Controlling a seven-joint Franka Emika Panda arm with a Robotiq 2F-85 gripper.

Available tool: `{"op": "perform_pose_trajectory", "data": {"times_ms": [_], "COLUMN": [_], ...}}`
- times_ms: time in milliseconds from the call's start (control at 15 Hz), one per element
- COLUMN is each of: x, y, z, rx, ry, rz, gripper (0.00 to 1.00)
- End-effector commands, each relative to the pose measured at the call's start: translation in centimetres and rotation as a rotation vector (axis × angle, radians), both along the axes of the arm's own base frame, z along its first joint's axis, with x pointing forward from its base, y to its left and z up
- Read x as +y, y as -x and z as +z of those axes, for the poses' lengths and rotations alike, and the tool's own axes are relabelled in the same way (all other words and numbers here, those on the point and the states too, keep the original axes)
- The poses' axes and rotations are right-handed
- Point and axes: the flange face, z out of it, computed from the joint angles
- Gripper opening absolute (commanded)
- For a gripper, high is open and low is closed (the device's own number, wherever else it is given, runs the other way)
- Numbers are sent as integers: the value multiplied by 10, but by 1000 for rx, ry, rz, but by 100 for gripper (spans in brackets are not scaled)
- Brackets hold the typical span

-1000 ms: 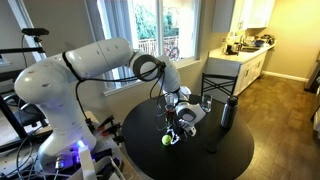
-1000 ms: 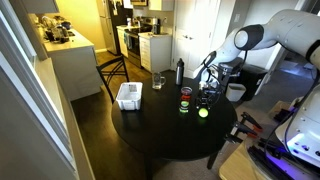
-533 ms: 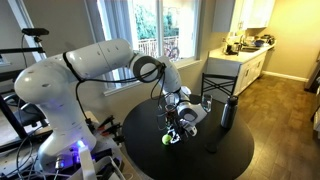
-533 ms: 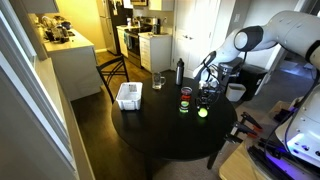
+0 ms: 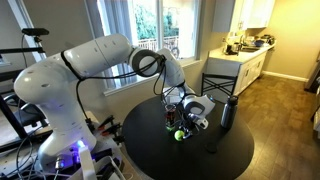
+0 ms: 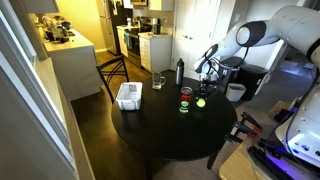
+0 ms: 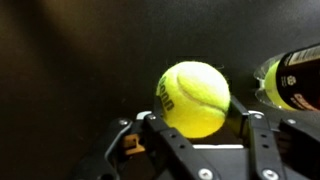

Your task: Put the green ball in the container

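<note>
Robot takes the ball: the gripper [image 6: 203, 93] of a Franka arm [image 6: 262, 33] clenches the green ball [image 6: 200, 101] above a round black table [image 6: 170, 135] in a home kitchen. This is judged to be the start of the carry to the container [image 6: 128, 95].

In the wrist view the ball [image 7: 195, 98] sits squarely between the two fingers [image 7: 148, 128], one against each flank. A hold across the widest part suits a round, fuzzy thing that could otherwise squirt free. The ball hangs clear of the tabletop. In an exterior view the ball [image 5: 181, 133] seems to ride just off the dark surface, directly under the gripper [image 5: 186, 124].

The container, a shallow pale tub, stands well apart near the table's rim, at about 9 o'clock from the ball. A small red-and-green can [image 6: 185, 98] stands just beside the ball on that same 9 o'clock line. A drinking glass [image 6: 158, 80] stands at about 10 o'clock and a dark bottle [image 6: 180, 71] at about 11 o'clock.

The straight path crosses the can, so the carry likely calls for height, or a swing around it, before the crossing. The tub is open-topped and wider than the ball, so the drop should be forgiving.
</note>
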Motion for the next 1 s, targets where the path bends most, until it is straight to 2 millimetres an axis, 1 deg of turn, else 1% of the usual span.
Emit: {"op": "perform_pose_trajectory", "data": {"times_ms": [0, 200, 400, 600, 733, 933], "x": [-16, -19, -13, 2, 15, 37], "y": [-7, -16, -24, -32, -36, -42], "z": [36, 55, 69, 89, 108, 142], "rx": [-88, -163, -234, -303, -352, -411], "ry": [34, 46, 49, 40, 35, 27], "rz": [-46, -70, -83, -80, -64, -25], "gripper": [38, 38, 38, 38, 38, 38]}}
